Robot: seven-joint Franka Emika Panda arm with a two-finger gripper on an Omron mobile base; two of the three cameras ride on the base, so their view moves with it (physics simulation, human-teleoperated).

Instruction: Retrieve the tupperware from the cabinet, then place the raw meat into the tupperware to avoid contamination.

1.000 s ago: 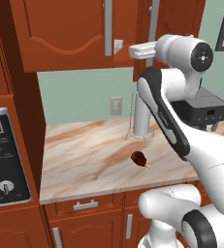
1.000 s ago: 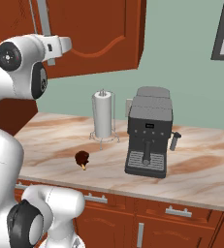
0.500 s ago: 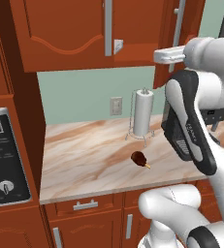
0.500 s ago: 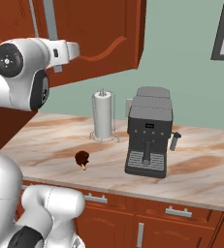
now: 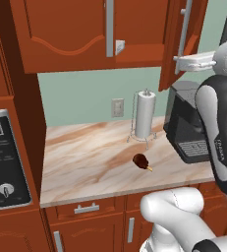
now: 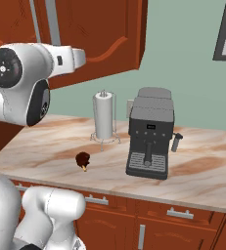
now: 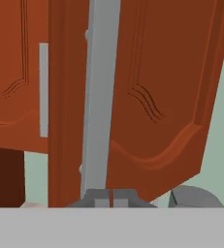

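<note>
The hand sits right at the lower end of the long silver bar handle of the cabinet's right door. In the hand view its two fingertips stand pressed almost together, with only a thin seam between them, and the handle rises straight up from just above them. Whether the tips actually pinch the bar or merely rest in front of it, I cannot tell. In the left base view the hand shows as a white block held level against the edge of that door.

The cabinet hangs on the wall above the desk. Its right door is swung outward, standing at an angle to the left door, which lies flat and closed with its own silver handle. The tupperware cannot be made out in these views; the inside of the cabinet shows only partly past the open right door, with a white object in it.

Down on the desk, the raw meat lies by itself near the front edge, bone end pointing toward the front right. Behind it stands a white paper-towel roll on a wire holder, and to the right of that a dark coffee machine. In the right base view the meat lies in front of and slightly left of the roll, well apart from the machine.
</note>
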